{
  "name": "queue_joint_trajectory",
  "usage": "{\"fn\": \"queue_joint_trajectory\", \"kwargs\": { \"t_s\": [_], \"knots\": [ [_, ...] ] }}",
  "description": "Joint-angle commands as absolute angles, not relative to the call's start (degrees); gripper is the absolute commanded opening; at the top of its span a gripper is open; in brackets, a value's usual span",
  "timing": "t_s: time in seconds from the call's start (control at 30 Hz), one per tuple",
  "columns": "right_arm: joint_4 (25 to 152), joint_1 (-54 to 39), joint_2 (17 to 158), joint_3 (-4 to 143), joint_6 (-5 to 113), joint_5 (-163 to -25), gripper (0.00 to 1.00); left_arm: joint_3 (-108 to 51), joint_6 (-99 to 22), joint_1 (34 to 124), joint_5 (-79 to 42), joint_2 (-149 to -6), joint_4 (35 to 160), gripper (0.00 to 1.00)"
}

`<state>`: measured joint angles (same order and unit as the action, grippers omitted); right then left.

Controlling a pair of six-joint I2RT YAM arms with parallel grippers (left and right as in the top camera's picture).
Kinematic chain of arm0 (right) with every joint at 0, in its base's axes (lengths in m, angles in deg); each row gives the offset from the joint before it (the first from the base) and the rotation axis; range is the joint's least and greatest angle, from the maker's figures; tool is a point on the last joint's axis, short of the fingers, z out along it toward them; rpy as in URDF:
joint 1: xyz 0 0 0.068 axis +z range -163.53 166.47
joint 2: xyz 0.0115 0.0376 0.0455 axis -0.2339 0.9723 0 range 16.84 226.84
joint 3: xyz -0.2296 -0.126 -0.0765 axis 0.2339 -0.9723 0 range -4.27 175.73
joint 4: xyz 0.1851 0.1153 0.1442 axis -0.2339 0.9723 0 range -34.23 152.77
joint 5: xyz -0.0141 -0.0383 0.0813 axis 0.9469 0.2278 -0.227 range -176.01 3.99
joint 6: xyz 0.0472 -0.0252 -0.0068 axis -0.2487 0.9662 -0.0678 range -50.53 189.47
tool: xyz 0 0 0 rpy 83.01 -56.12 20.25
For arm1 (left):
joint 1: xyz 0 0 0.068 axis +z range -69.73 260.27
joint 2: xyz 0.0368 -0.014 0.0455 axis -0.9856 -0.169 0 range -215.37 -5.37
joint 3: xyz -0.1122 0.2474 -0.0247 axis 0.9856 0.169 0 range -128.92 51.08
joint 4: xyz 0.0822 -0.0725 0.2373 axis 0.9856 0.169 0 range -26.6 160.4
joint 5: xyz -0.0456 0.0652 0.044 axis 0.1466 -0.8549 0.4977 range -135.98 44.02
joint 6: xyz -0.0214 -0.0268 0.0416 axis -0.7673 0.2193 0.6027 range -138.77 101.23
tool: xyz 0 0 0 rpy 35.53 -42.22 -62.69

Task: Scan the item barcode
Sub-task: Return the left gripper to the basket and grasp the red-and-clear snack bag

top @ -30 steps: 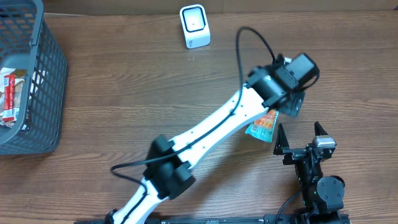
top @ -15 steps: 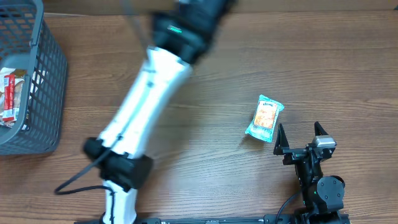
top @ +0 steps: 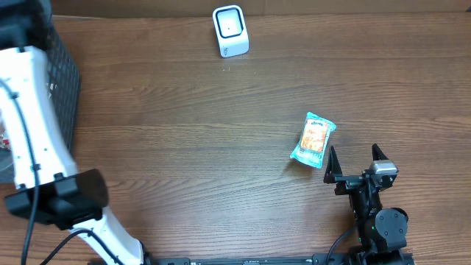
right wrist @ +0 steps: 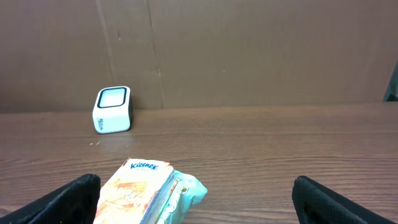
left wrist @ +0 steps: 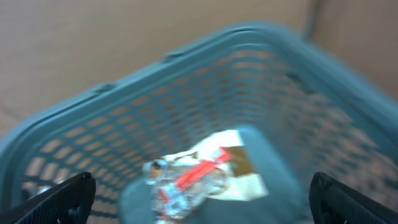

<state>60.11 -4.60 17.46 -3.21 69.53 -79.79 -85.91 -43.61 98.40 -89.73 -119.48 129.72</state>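
Left arm (top: 29, 110) has swung from mid-frame to the left edge, with the left tool (left wrist: 202, 198) now over the basket (left wrist: 267, 81).
Both the left tool and the right tool (top: 354, 159) stand wide open, holding nothing. The Kleenex pack (top: 313, 139) lies flat on the tabletop (top: 184, 132), right of centre, just above the right tool. The white scanner (top: 230, 31) sits well apart at the top edge. A blurred wrapped item (left wrist: 193, 177) lies in the basket.
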Motion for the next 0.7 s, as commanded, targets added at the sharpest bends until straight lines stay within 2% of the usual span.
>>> {"fn": "queue_joint_trajectory", "kwargs": {
  "t_s": [0.0,0.23,0.67],
  "knots": [
    [59.96,-4.82,17.00,-3.82,69.92,-79.68,1.00,-86.54,-41.52,106.44,-84.90,-117.79,131.14,1.00],
    [59.96,-4.82,17.00,-3.82,69.92,-79.68,1.00,-86.54,-17.21,117.88,-55.02,-123.74,131.82,1.00],
    [59.96,-4.82,17.00,-3.82,69.92,-79.68,1.00,-86.54,-11.57,120.69,-53.36,-141.97,135.78,1.00]
  ]
}}
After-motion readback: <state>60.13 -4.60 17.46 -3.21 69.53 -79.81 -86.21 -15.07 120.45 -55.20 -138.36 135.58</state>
